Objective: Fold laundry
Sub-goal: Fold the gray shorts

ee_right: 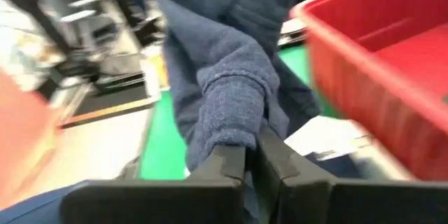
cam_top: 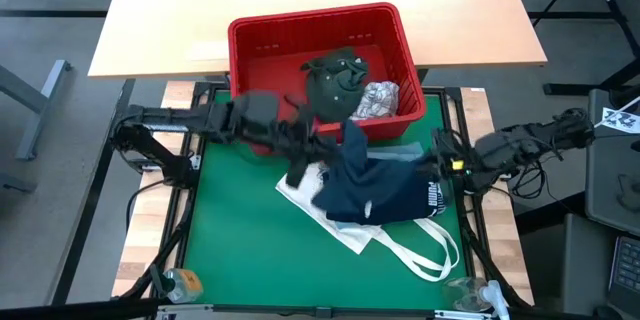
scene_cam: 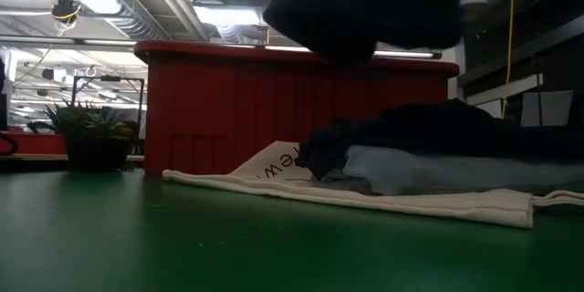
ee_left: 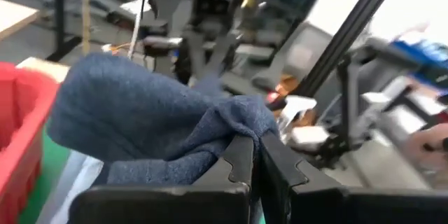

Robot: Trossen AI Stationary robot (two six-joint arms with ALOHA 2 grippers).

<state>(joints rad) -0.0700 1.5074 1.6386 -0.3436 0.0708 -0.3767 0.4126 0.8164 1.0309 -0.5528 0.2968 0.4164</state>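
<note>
Navy garment (cam_top: 375, 185) is pinched by both claws, left (cam_top: 305, 150) and right (cam_top: 440, 165), slung between them.

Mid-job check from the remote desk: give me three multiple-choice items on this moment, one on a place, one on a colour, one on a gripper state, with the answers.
1. Where does the olive green garment lie?
A. In the red basket
B. On the white tote bag
C. On the wooden table

2. What colour is the garment held up between both arms?
A. White
B. Navy blue
C. Red

3. How does the right gripper stand?
A. Wide open over the basket
B. Open, nothing near it
C. Shut on the navy garment

Answers: 1 A, the high view shows it inside the basket walls. 2 B, both wrist views show blue fabric. 3 C, its fingers pinch a fold of the cloth; the left gripper does likewise.
</note>
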